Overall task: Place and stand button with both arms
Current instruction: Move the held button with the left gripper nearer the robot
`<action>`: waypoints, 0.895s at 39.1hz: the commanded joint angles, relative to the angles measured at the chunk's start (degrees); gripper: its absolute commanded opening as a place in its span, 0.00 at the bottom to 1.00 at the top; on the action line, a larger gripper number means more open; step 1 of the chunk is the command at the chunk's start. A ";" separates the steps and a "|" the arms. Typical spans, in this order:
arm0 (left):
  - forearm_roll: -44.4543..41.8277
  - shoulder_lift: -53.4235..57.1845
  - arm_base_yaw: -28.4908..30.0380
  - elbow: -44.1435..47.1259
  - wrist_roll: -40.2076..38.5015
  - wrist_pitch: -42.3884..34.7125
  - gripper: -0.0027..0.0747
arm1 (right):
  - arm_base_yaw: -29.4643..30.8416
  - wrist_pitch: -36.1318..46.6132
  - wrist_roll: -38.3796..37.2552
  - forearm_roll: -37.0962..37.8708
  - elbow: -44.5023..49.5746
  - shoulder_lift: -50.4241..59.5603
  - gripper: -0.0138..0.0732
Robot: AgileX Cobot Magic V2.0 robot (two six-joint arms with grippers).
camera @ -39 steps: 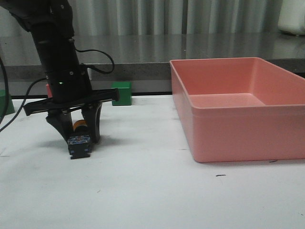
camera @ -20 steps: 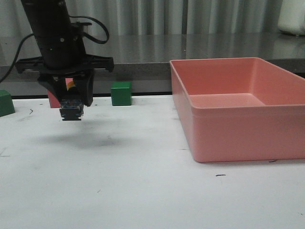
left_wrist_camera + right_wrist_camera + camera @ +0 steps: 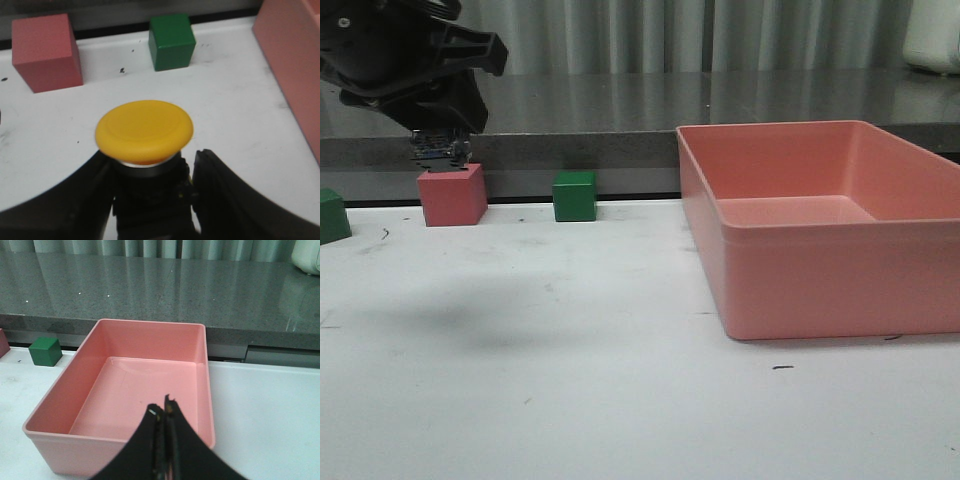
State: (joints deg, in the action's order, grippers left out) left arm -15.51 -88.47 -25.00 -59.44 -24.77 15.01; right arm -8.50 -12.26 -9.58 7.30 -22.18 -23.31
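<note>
My left gripper (image 3: 442,140) is shut on the button and holds it high above the table's far left. In the front view only the button's bluish-clear base (image 3: 441,150) shows under the black fingers. In the left wrist view the button's yellow cap (image 3: 144,131), pale collar and black body sit between the two black fingers (image 3: 227,195). My right gripper (image 3: 165,412) is shut and empty, facing the pink bin (image 3: 130,385) from its near side. The right arm is out of the front view.
The big pink bin (image 3: 800,265) stands on the right of the white table. At the back left stand a pink cube (image 3: 451,195), a green cube (image 3: 575,195) and another green cube (image 3: 332,215) at the left edge. A grey counter runs behind.
My left gripper has lifted the button off the table and moved it up and back toward the left. The cubes and the bin have not moved.
</note>
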 commanded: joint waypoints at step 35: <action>3.37 -5.53 6.80 19.13 15.00 -50.57 0.31 | 0.18 5.05 0.42 0.82 -1.51 -0.13 0.09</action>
State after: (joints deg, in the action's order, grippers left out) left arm -16.38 -94.63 -18.21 -40.61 -14.17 -26.57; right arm -8.50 -12.26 -9.58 7.30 -22.18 -23.31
